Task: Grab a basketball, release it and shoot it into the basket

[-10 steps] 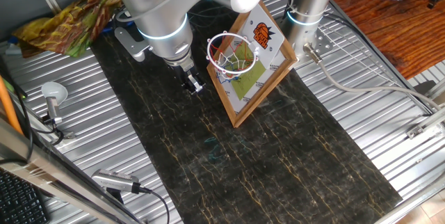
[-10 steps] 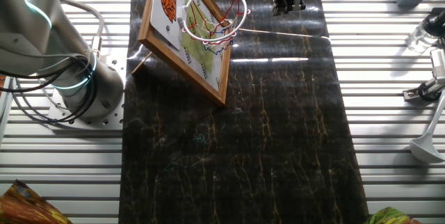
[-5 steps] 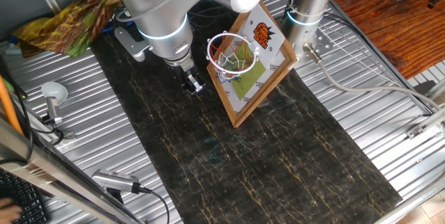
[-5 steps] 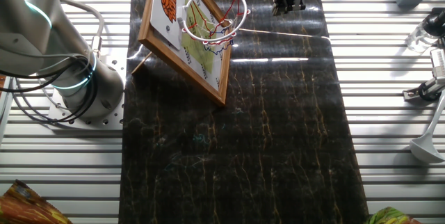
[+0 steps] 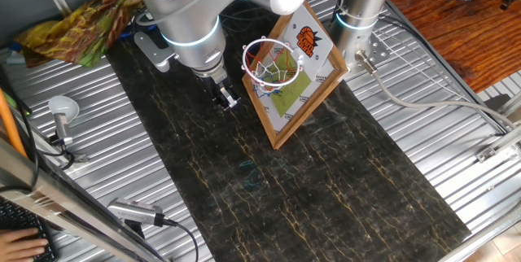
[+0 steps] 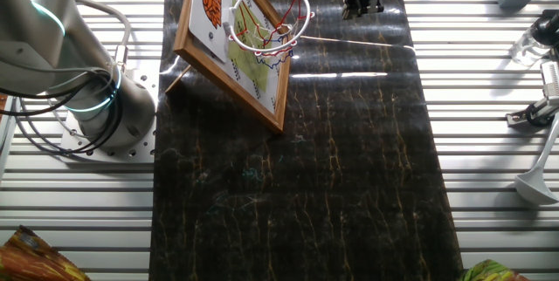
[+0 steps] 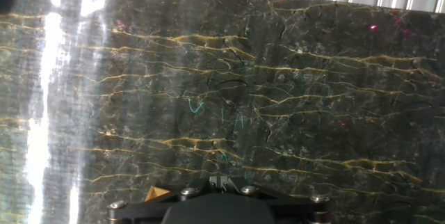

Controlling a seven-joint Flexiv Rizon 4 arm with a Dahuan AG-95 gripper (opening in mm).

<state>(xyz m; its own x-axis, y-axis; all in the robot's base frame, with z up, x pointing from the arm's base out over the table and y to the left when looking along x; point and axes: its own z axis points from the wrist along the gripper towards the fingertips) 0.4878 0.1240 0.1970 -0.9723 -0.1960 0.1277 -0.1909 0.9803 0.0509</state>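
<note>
My gripper point(image 5: 225, 98) hangs well above the dark marble mat point(image 5: 285, 181), just left of the basket, and also shows at the top of the other fixed view point(image 6: 362, 2). In the hand view its fingertips point(image 7: 221, 181) sit pressed together with nothing between them. The basket is a white hoop point(image 5: 267, 60) with a white and red net on a tilted wood-framed backboard point(image 5: 313, 91). It also shows in the other fixed view point(image 6: 266, 19). The basketball does not show in any view.
The arm's base point(image 6: 105, 106) stands beside the backboard. A white ladle point(image 5: 61, 111) lies on the ribbed metal table at the left. A coloured bag point(image 5: 81, 22) lies at the back left. A hand point(image 5: 24, 246) rests at a keyboard at the bottom left.
The arm and gripper have not moved. A hand has come into view at the keyboard at the bottom left.
</note>
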